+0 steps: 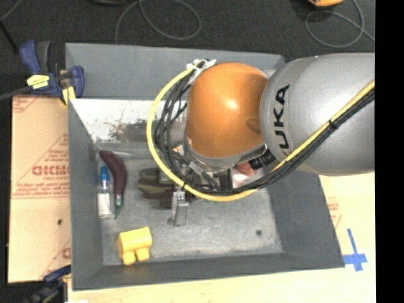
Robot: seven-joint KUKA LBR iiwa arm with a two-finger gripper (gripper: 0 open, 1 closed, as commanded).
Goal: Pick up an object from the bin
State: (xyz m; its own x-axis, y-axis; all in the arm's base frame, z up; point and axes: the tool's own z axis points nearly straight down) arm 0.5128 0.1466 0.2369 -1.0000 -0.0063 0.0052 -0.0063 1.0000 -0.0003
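My end effector (177,210) hangs low over the floor of the bin (230,229), near its middle, below the orange wrist cover. I cannot tell whether it is apart or together; the cover and cables hide most of it.

The nearest thing is a dark brown object (151,183). It lies just beside the end effector, toward the view's left and slightly toward the far wall. Its long axis appears to run across the view, roughly left to right, pointing at me.

Further left lie a curved purple piece (117,171) and a small bottle (104,194), both lengthwise along the left wall. A yellow block (134,245) sits apart near the front left corner.

Judgement: a short shift left would bring me over the brown object.
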